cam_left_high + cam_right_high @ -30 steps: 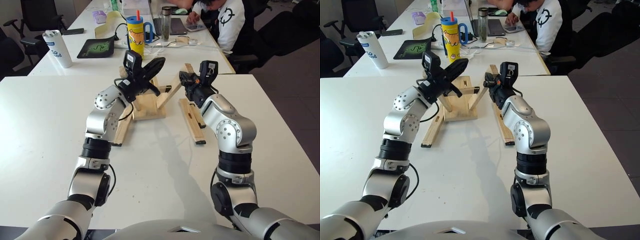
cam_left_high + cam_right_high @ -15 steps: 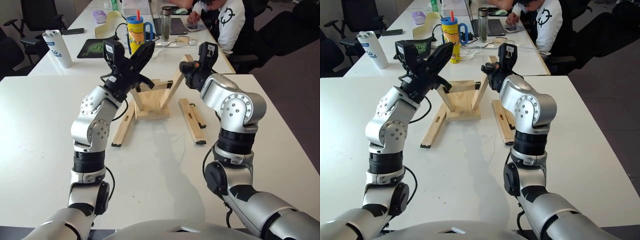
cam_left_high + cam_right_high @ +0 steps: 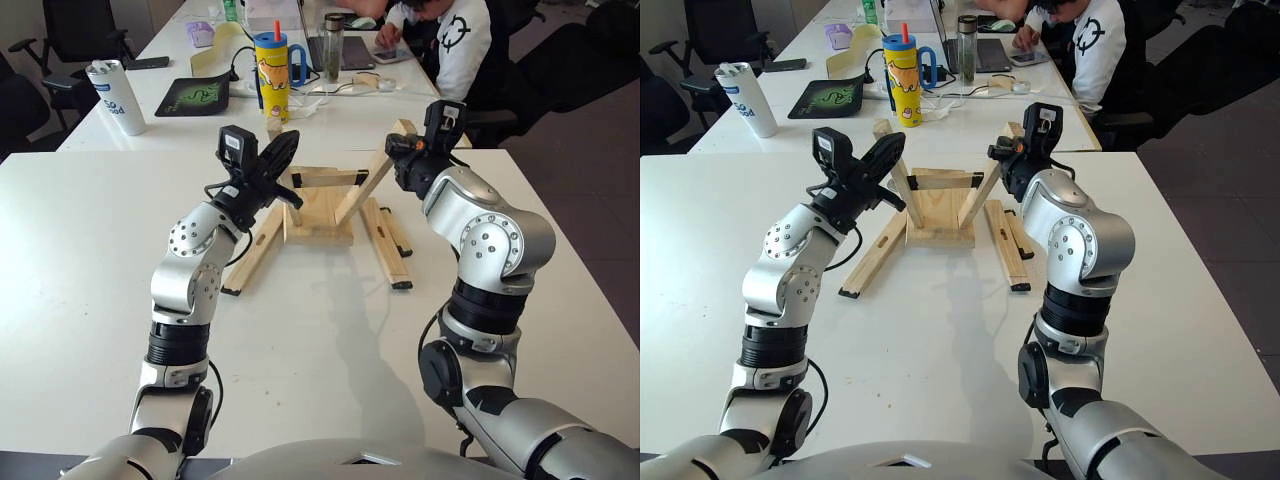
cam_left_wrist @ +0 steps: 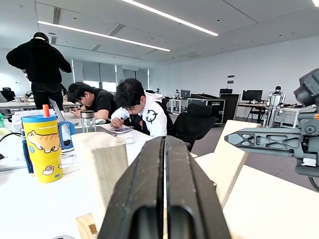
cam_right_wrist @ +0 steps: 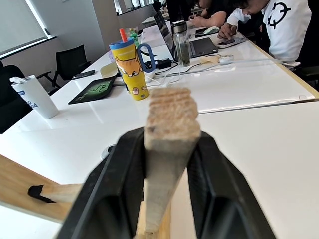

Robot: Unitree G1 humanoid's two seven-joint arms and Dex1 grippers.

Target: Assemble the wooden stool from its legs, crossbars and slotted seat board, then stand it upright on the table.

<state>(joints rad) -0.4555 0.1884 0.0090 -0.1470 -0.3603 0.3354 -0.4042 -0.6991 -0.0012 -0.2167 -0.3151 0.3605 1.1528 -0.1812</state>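
While the stool [image 3: 940,215] sits upside down, the right gripper [image 5: 167,144] clamps its right leg [image 3: 985,195] near the top. The left gripper [image 3: 895,148], fingers pressed together, is just beside its left leg [image 3: 906,190].

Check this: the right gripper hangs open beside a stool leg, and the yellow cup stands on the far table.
Not open: the right gripper is shut on the leg, as the right wrist view shows. The yellow cup does stand on the far table.
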